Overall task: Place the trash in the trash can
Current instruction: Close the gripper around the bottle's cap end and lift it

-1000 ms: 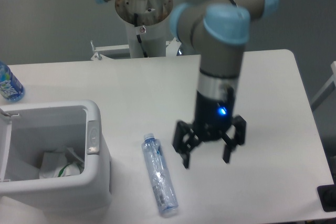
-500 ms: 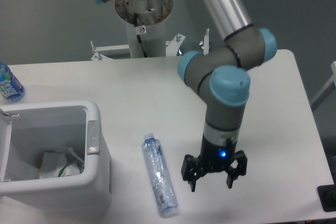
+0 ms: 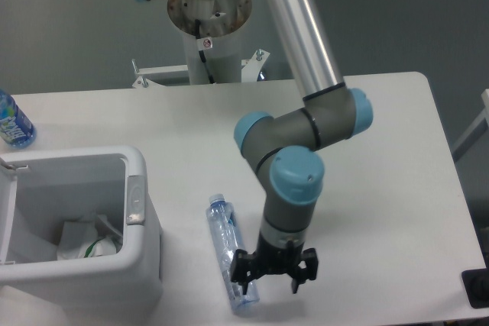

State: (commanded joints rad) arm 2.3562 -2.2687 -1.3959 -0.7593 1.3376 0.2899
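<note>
Two black fingers of your gripper (image 3: 269,276) stand spread apart low over the table (image 3: 382,150), the left-hand one in the picture just at the lower end of the crushed bottle (image 3: 231,253); you cannot tell whether it touches the plastic, and nothing is pinched between them. The gripper's body is in plain view below the grey wrist and its pale blue joint cap. The crushed bottle is a long, clear, crinkled tube lying flat on the white tabletop, white cap towards the back, its lower end partly masked by the dark finger. Beside it, to the picture's left, sits the trash can (image 3: 145,250), a boxy white plastic bin with rounded corners and a grey latch tab on its rim; its left side and lid are cut off by the frame. Inside, the crumpled wrapper (image 3: 84,243) lies on the bottom, whitish with a green mark. At the far left edge you see half of a bottle with a blue label (image 3: 13,124).
</note>
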